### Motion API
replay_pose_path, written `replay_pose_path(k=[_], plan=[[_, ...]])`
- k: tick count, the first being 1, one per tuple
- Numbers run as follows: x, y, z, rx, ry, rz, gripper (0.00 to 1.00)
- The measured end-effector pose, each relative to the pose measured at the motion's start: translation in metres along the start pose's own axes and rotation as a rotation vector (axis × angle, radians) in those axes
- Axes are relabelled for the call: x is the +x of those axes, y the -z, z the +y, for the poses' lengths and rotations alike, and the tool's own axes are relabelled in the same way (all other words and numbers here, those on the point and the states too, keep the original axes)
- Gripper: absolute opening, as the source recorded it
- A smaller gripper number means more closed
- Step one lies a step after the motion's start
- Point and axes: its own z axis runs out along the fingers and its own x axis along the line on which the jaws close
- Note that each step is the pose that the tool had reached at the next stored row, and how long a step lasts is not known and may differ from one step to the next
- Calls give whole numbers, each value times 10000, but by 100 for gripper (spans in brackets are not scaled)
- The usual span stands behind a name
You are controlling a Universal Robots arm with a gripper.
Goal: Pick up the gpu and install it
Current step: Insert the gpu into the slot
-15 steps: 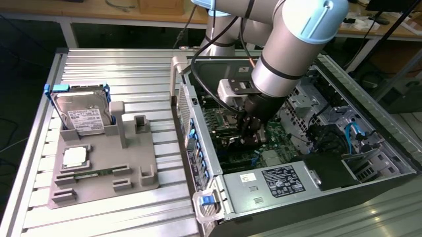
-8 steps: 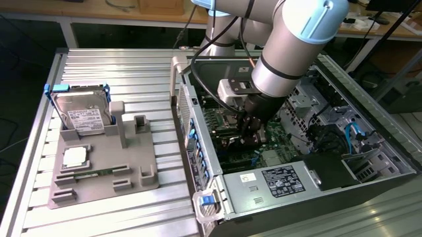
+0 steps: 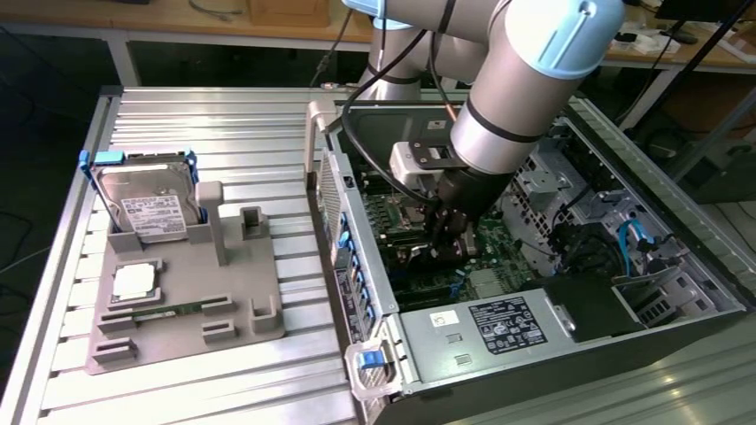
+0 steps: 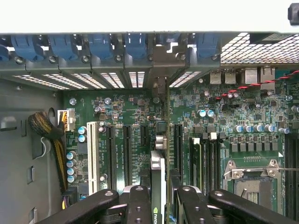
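The gpu (image 4: pixel 158 173) stands on edge between my fingers (image 4: pixel 139 205), seen along its thin top edge. It runs toward the case's rear slot openings (image 4: pixel 140 77), and its metal end (image 4: pixel 160 86) is close to them. My gripper (image 4: pixel 161 205) is shut on it. The card sits over the motherboard (image 4: pixel 126 112), between two long black expansion slots (image 4: pixel 127 151); I cannot tell whether it is seated. In the exterior view my gripper (image 3: pixel 452 237) reaches down inside the open computer case (image 3: pixel 354 266).
A white slot (image 4: pixel 92 156), a cable bundle (image 4: pixel 44 128) and the CPU socket (image 4: pixel 250 186) flank the card. The power supply (image 3: pixel 502 323) fills the near end of the case. Outside it, a grey fixture (image 3: pixel 243 283) holds a blue-framed hard drive (image 3: pixel 148 208) and a memory stick (image 3: pixel 159 310).
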Motion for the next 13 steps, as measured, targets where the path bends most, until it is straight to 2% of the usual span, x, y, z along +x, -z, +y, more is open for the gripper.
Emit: replay_pose_path(k=[13], plan=[[-5, -29, -1, -8, 87, 9, 27]])
